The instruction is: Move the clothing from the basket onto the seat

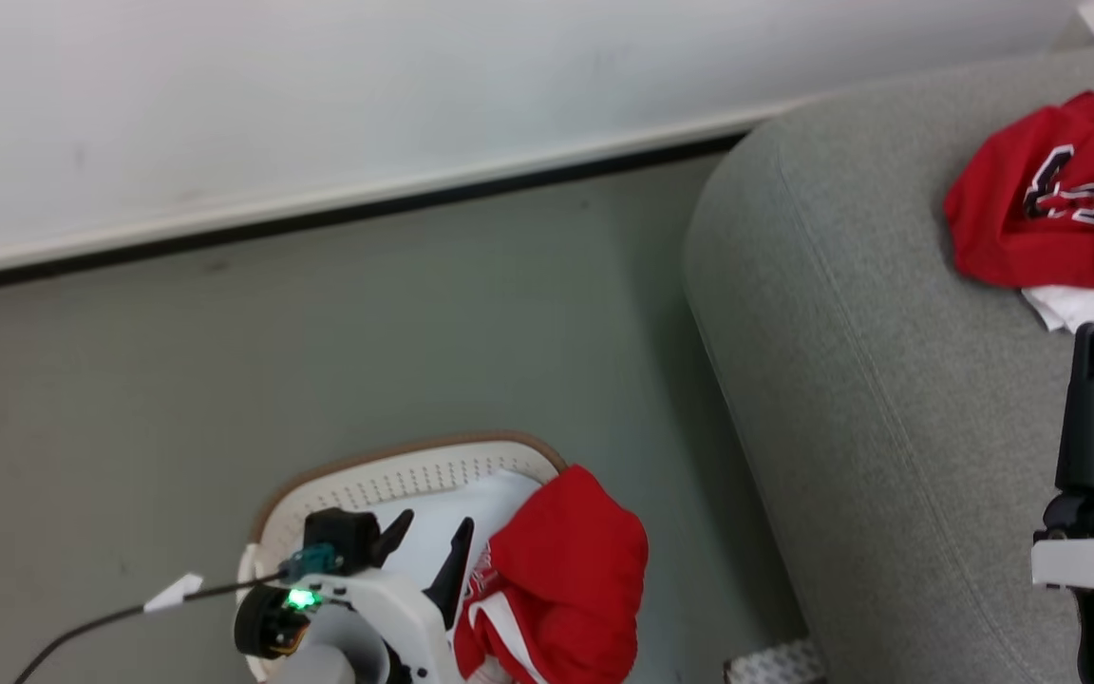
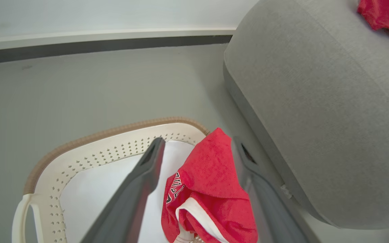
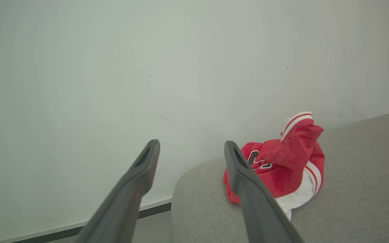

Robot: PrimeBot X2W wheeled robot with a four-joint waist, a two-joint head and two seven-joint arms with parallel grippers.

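Left gripper: your left gripper hangs over the basket with its fingers spread wide and nothing clamped. In the left wrist view they straddle the red cloth, probably lined up so that closing pinches the bunched fold.
Right gripper: your right gripper sits above the seat, fingers apart and empty, tips aimed toward the other red garment.
Red garment: the red garment slumps over the basket's rim on the side nearest the seat, partly inside and partly hanging out. Its white striped trim and lettering face up.
Other red garment: it lies crumpled on the seat top near the wall, white lining poking out beneath, just beyond the right fingertips and apart from them.
Basket: it stands on the floor just beside the seat's rounded edge, which keeps your carry short. Its white bottom shows bare where the arm does not cover it.
Contact: whether the left fingers already brush the cloth is hard to tell from these angles.
Stage: by my reading, one piece is delivered and one remains to be fetched.
Next move: you would lower the left fingers, close on the thickest fold, then lift clear of the rim before swinging to the seat.
Risk: the draped part could snag the rim and drag the light basket, and a thin pinch may slip.
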